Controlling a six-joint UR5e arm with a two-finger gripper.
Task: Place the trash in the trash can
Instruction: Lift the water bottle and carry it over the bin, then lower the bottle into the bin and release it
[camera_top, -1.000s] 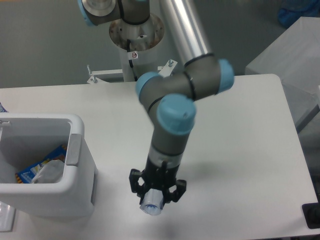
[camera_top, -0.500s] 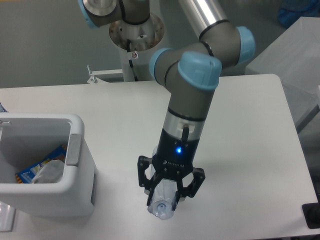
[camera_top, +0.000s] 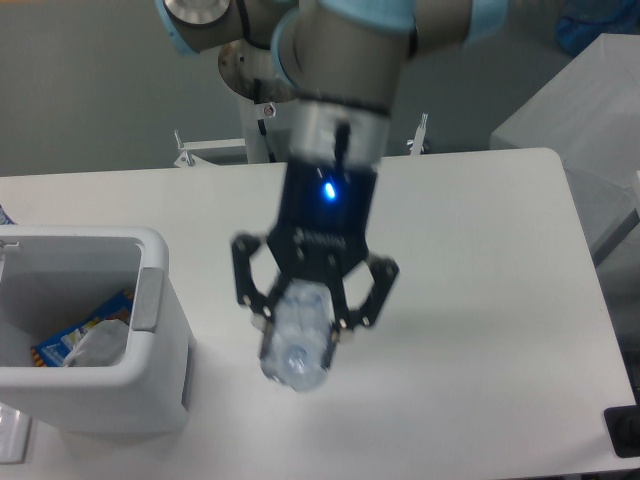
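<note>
Bottle (camera_top: 295, 345) lifted higher than 0.5 s ago, jaws clamped on it, right of trash can (camera_top: 150, 250).

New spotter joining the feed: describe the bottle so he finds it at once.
Start at the white bin on the left of the table. To its right the gripper hangs, shut on the bottle. It is clear crushed plastic, unlike the wrapper and printed packet inside the bin.
</note>
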